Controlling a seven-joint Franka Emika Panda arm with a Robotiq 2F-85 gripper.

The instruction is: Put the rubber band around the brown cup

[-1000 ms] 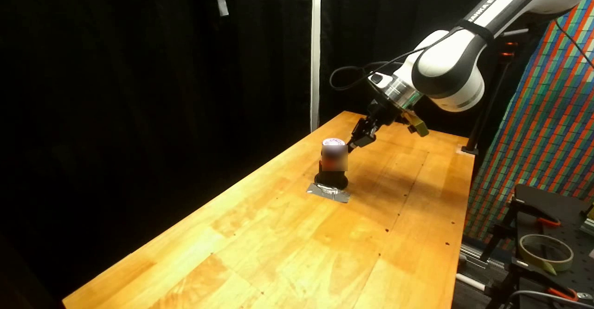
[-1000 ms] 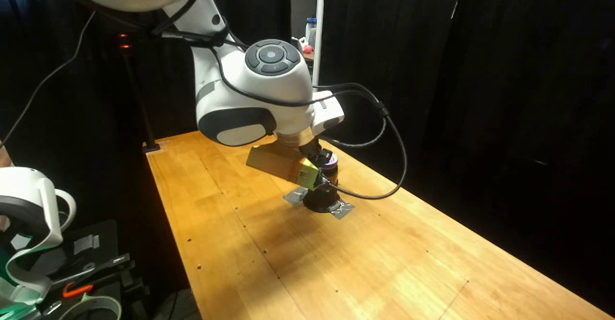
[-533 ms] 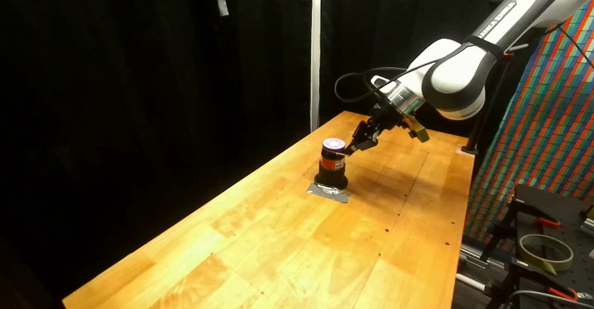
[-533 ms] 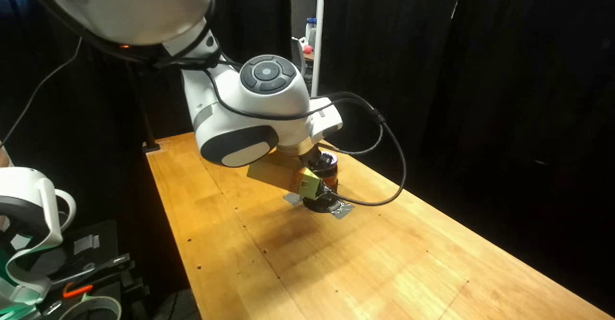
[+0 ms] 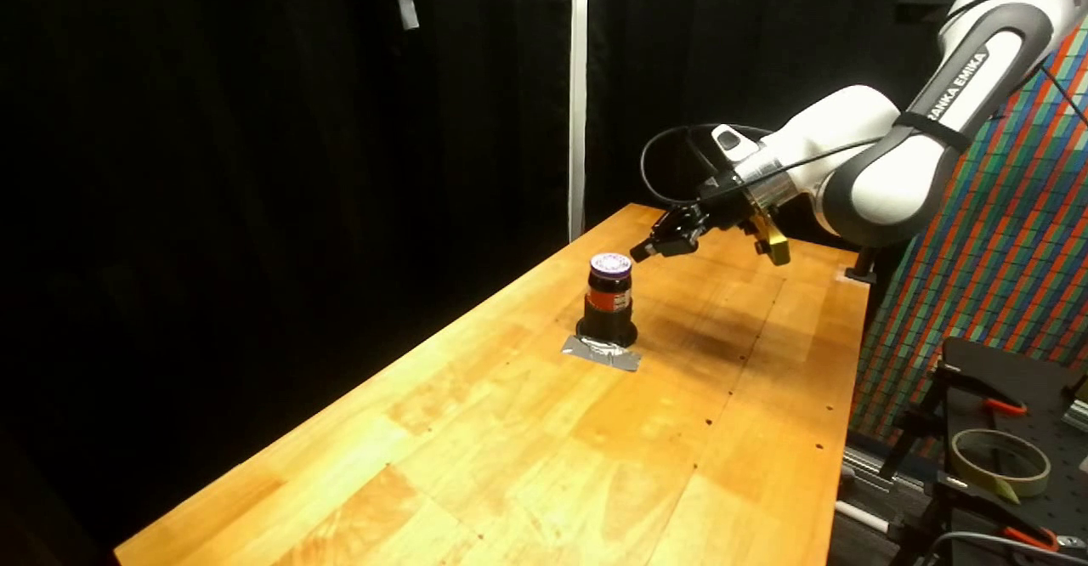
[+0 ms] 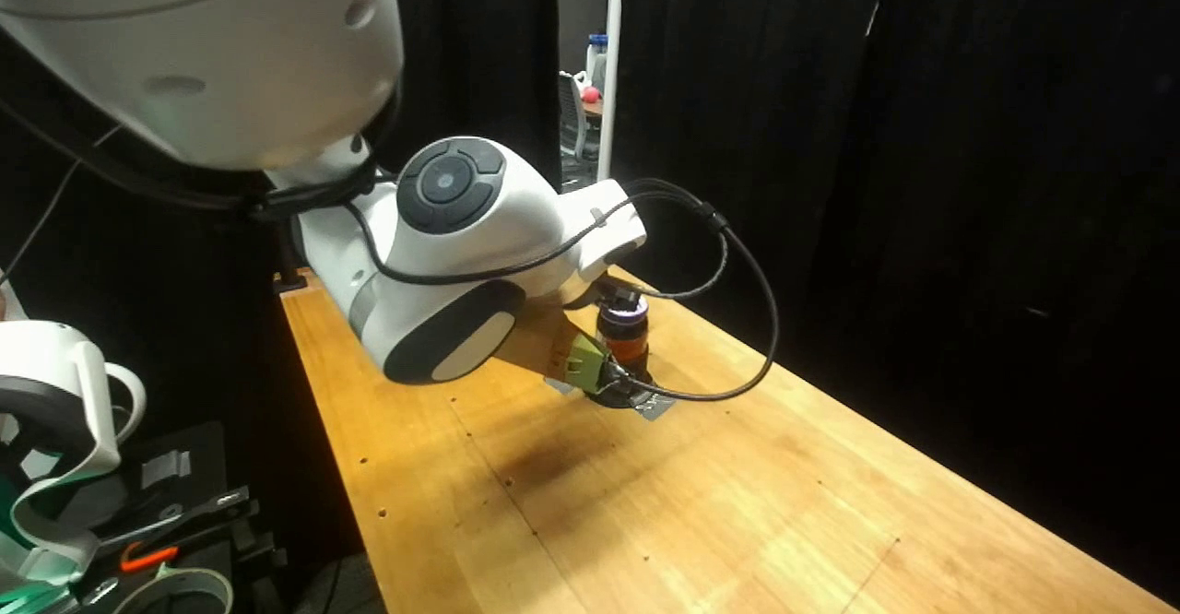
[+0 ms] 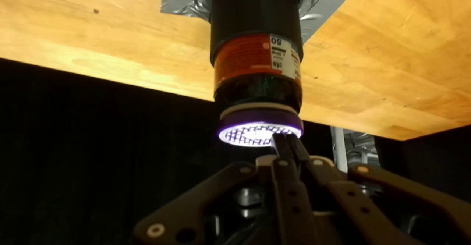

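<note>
Dark-brown cylindrical cup with an orange-red stripe (image 7: 257, 87): upright, ahead of and below the black two-fingered hand (image 7: 286, 136).
Black cylindrical holder (image 7: 256, 9): around the cup's lower part, farther from the hand than the stripe; silver-grey tape (image 5: 603, 355) lies at its foot on the pale wooden table (image 5: 510, 464).
Round white lid with a purple rim (image 7: 254, 136): the part of the cup nearest the hand; in an exterior view the fingertips (image 5: 639, 253) stand just beside it, with a narrow gap, slightly higher than its top.
Hand: narrow, fingers drawn together, nothing visible between them.
Rubber band: not surely identified; a pale tan ring (image 7: 257, 106) circles the neck just past the lid from the hand, and may well be the band or else part of the cup.
Long axis: the cup's is vertical; the hand slants down at it from one side, not from overhead.
Coming move: likely turns on that slant. If the ring is the band, the placing looks done and the hand should back off without snagging the rim; otherwise the band must first be found.
</note>
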